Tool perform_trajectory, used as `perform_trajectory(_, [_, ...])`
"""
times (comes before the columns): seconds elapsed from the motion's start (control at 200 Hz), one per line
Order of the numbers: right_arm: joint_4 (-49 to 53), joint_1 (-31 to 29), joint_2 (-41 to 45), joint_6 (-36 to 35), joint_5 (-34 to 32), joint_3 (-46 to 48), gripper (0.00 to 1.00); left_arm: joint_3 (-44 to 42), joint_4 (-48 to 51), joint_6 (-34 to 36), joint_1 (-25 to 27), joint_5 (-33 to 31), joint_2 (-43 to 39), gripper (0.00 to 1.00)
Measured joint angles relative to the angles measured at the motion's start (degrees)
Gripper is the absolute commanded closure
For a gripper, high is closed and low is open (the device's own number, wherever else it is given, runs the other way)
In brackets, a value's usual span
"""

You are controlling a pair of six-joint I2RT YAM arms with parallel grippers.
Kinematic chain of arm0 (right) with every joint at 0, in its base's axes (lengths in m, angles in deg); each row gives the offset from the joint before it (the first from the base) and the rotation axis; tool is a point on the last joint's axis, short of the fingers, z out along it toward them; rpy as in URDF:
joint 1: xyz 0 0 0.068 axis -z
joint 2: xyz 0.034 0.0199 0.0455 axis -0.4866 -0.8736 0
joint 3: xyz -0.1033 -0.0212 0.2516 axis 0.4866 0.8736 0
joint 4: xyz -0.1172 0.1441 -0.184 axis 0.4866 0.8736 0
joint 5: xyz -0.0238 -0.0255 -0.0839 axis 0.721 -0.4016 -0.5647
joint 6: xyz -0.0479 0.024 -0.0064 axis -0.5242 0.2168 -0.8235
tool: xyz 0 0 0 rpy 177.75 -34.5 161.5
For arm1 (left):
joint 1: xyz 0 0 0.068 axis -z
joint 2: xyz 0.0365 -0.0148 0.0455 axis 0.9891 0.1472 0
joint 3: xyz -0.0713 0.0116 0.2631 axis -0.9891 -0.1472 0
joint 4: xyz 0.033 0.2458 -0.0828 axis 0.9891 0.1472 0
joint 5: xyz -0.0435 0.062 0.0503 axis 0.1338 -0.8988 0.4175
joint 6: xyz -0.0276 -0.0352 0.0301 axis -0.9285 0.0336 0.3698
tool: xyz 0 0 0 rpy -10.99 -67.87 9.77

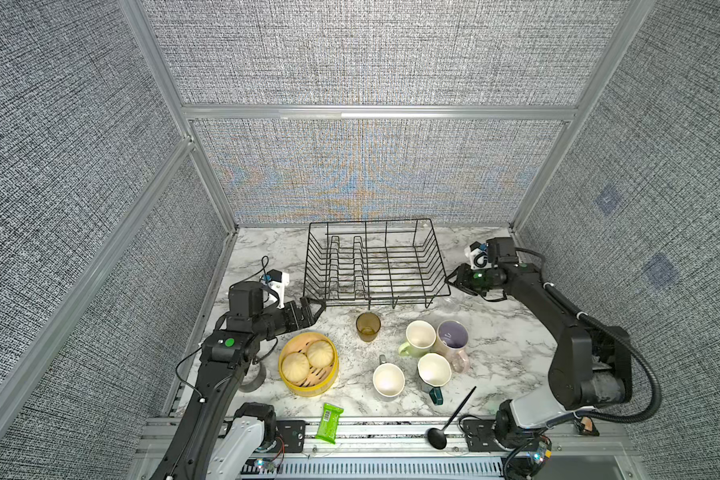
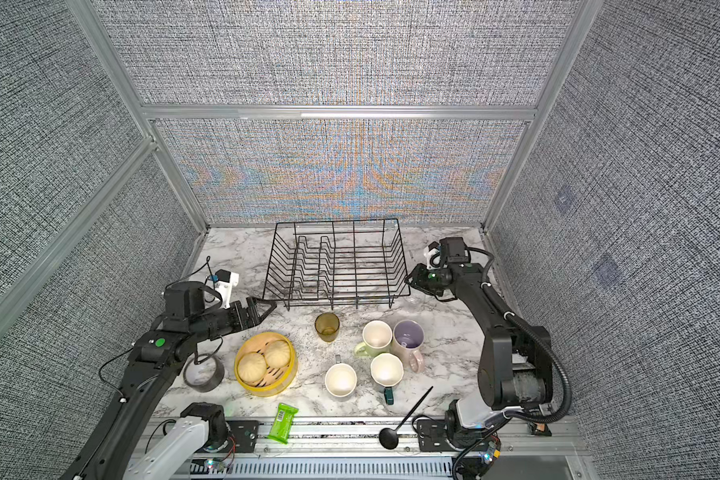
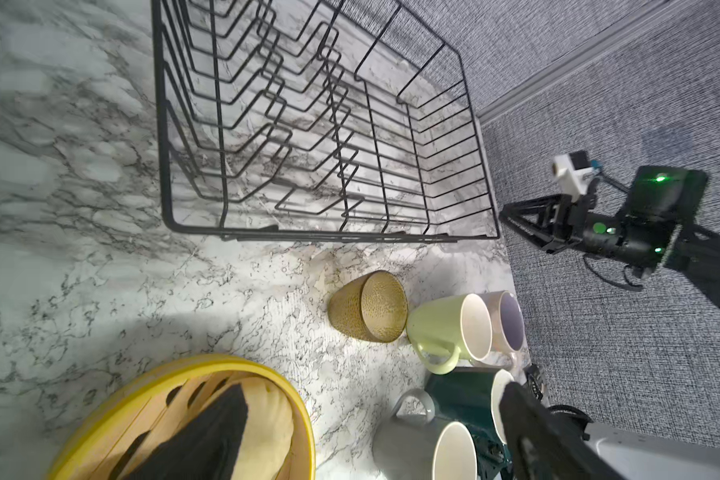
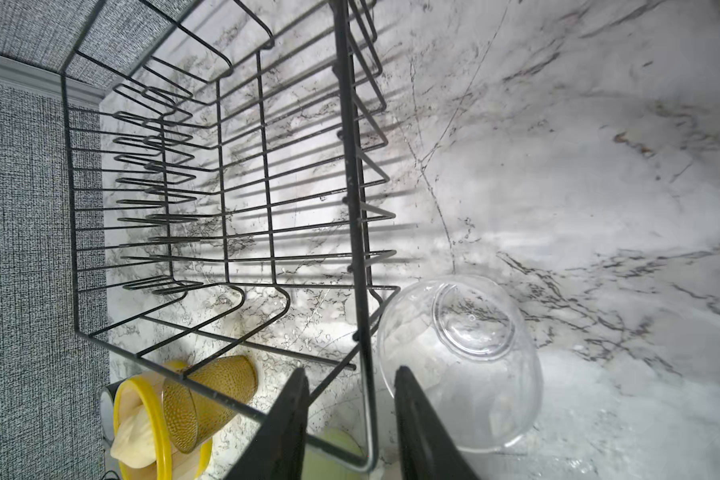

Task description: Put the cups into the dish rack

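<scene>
The black wire dish rack (image 1: 375,262) stands empty at the back of the marble table. In front of it stand the cups: an amber tumbler (image 1: 368,326), a pale green mug (image 1: 418,337), a pink mug (image 1: 452,338), a grey-white mug (image 1: 388,380) and a dark teal mug (image 1: 433,372). A clear glass (image 4: 462,365) lies by the rack's front right corner. My right gripper (image 4: 350,374) is open, its fingers astride the rack's corner wire without touching it. My left gripper (image 1: 314,309) hangs open and empty at the rack's front left corner.
A yellow steamer basket (image 1: 307,363) with two buns sits left of the cups, under my left arm. A tape roll (image 2: 203,374) lies beside it. A green packet (image 1: 329,423) and a black spoon (image 1: 449,424) lie at the front edge. Fabric walls close in three sides.
</scene>
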Motion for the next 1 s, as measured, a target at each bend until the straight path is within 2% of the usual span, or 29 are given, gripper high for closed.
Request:
perform_trajectory(0.3, [3.85, 0.11, 10.23, -1.36, -3.89, -0.15, 0.55, -0.85, 3.06, -1.75, 13.53, -9.94, 3.63, 0.20])
perform_trajectory(0.595, [4.22, 0.11, 17.77, -1.95, -9.11, 2.19, 0.52, 5.42, 3.32, -2.89, 28.59, -21.77, 16.48, 0.20])
perform_trajectory(0.785, [2.12, 0.11, 21.42, -1.68, -11.41, 4.70, 0.52, 9.94, 0.79, -4.61, 32.65, -28.57, 27.04, 0.21])
perform_trajectory(1.0, [0.87, 0.04, 23.63, -1.27, -13.66, 7.04, 0.52, 11.30, -1.66, -6.69, 35.91, -31.19, 35.56, 0.21])
